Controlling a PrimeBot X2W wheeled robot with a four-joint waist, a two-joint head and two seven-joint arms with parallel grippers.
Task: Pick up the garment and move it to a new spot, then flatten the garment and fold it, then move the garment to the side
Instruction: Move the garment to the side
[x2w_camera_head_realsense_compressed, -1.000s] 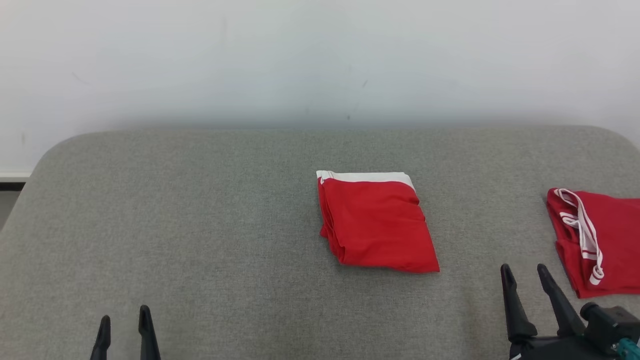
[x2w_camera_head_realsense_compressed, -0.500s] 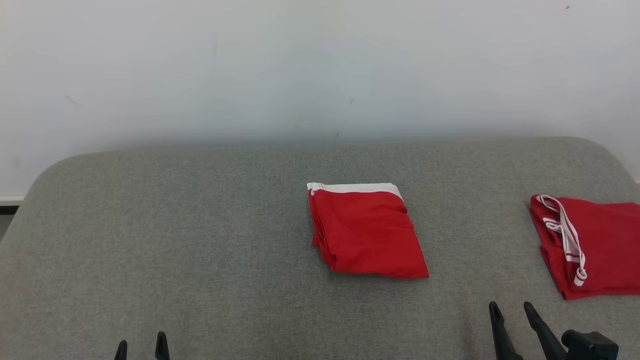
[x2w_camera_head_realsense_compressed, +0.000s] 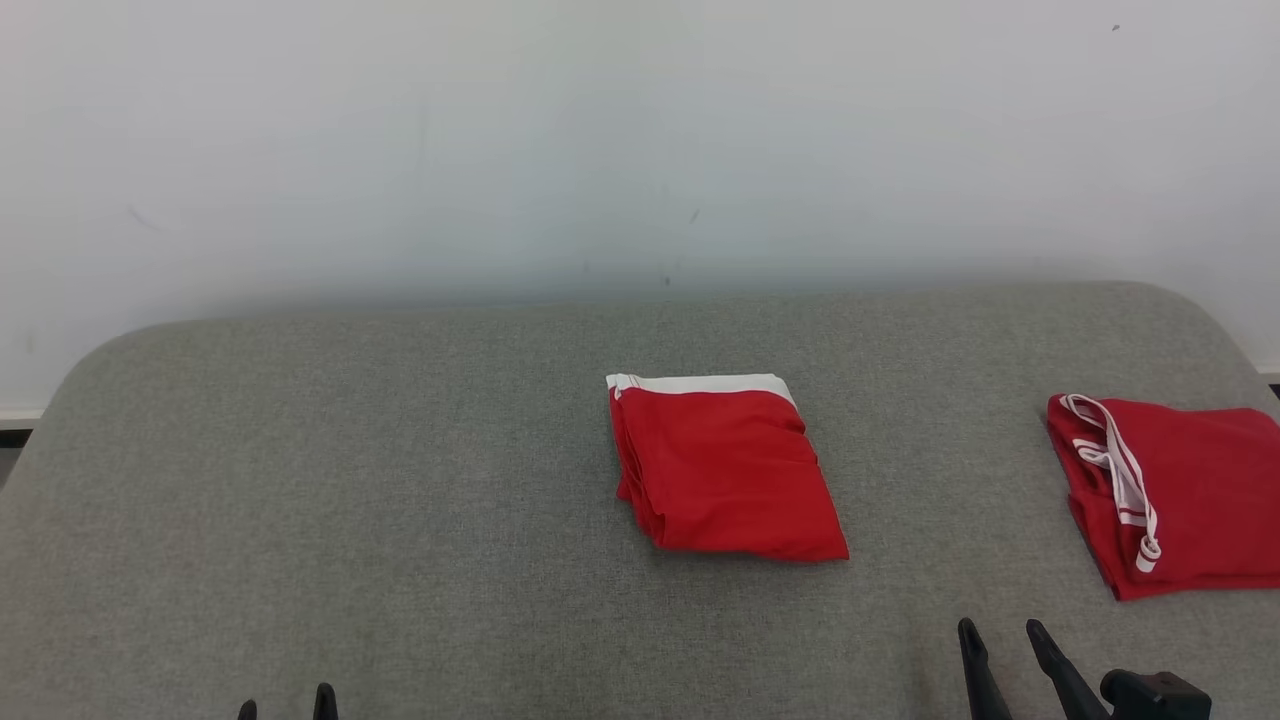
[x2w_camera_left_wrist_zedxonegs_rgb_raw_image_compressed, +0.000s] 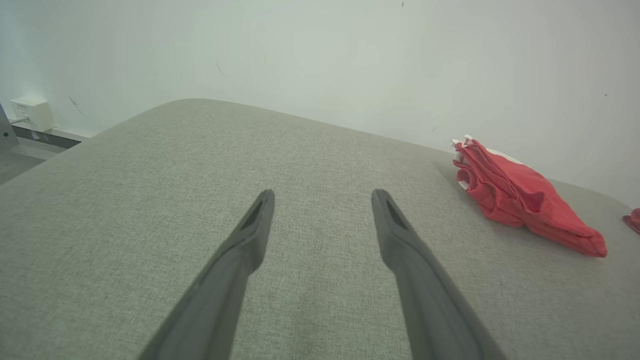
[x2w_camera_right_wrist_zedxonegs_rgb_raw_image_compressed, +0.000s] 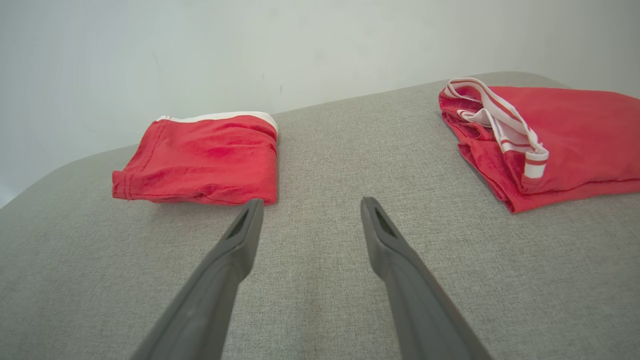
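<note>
Red folded garment (x2w_camera_head_realsense_compressed: 725, 470) is sitting centre of the grey worktop (x2w_camera_head_realsense_compressed: 400, 450) while your left end effector (x2w_camera_head_realsense_compressed: 285, 700) and right end effector (x2w_camera_head_realsense_compressed: 1000, 628) are hanging wide open and empty, so you're risking pinching only the top layer and undoing the fold.

No legible text, labels, brands, numbers or signs. Checked red garment (x2w_camera_head_realsense_compressed: 725, 470) mid-frame, second red garment (x2w_camera_head_realsense_compressed: 1170, 490) at right edge, and white wall box (x2w_camera_left_wrist_zedxonegs_rgb_raw_image_compressed: 30, 112) at upper left of left wrist view: plain white trim and blank faces, nothing readable.
</note>
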